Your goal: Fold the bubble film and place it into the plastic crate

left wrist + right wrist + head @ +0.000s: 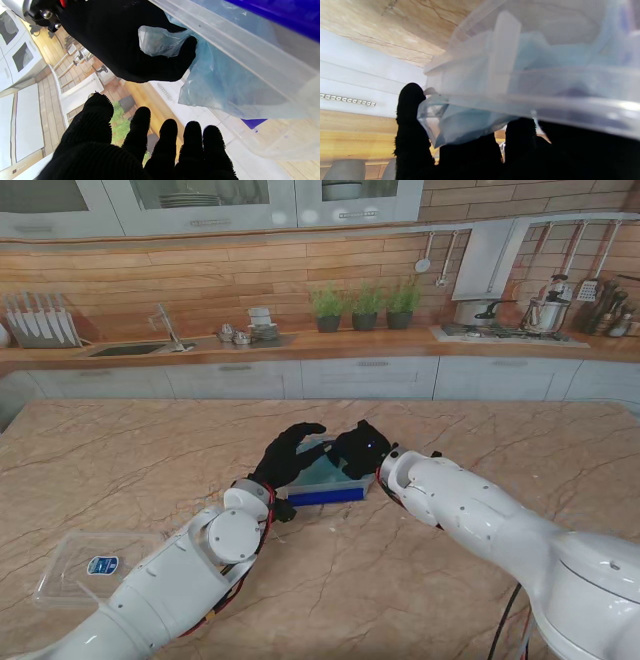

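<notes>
Bubble film (225, 82) half in plastic crate (330, 494), mid-bench, edge draped over rim | right hand (362, 448) pinching film to feed it in | left hand (288, 455) open, empty, beside crate to tuck

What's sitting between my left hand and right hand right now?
The bubble film, draped over the plastic crate rim. In the left wrist view, the right hand pinches it; the left hand is open, apart from it.
</notes>
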